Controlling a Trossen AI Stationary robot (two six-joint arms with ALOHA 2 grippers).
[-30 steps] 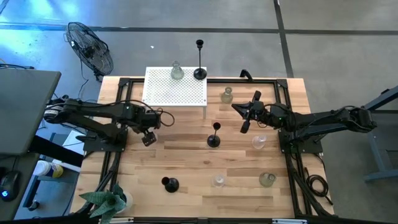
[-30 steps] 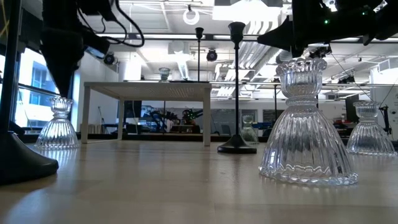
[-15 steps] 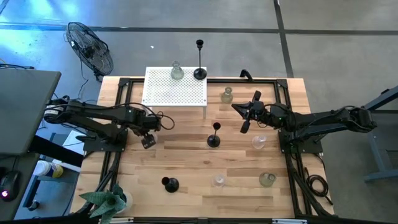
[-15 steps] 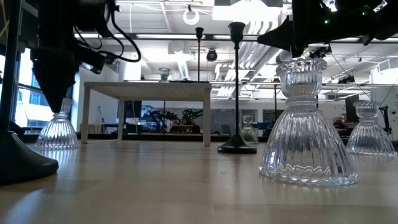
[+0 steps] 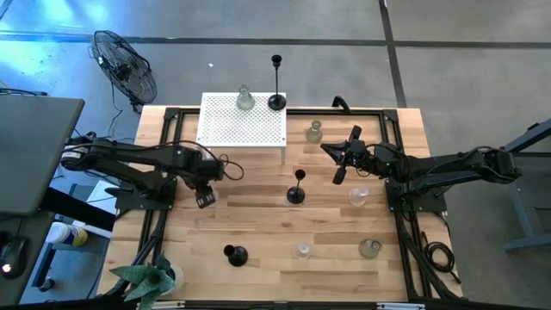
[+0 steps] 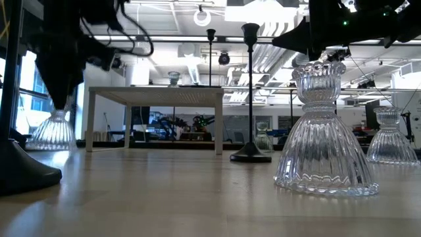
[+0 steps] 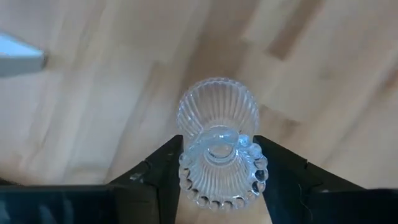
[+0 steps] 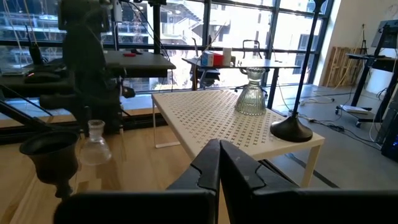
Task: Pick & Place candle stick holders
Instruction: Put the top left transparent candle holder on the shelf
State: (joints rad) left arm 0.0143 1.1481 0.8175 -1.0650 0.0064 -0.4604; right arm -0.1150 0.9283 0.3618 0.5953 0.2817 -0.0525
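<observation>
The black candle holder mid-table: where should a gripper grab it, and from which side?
Likely the thin stem of the black holder, low down, just above its round base, with fingers coming in level from the right, where the right gripper waits. It stands upright, and the flat base offers no hold.

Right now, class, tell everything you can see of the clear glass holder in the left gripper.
The glass holder is clear, ribbed glass with a flared skirt-like base, a narrow neck and a beaded rim. The left gripper holds its neck, one dark finger on each side. In the low view it hangs slightly tilted, its base lifted clear of the wooden table, at the table's left side.
</observation>
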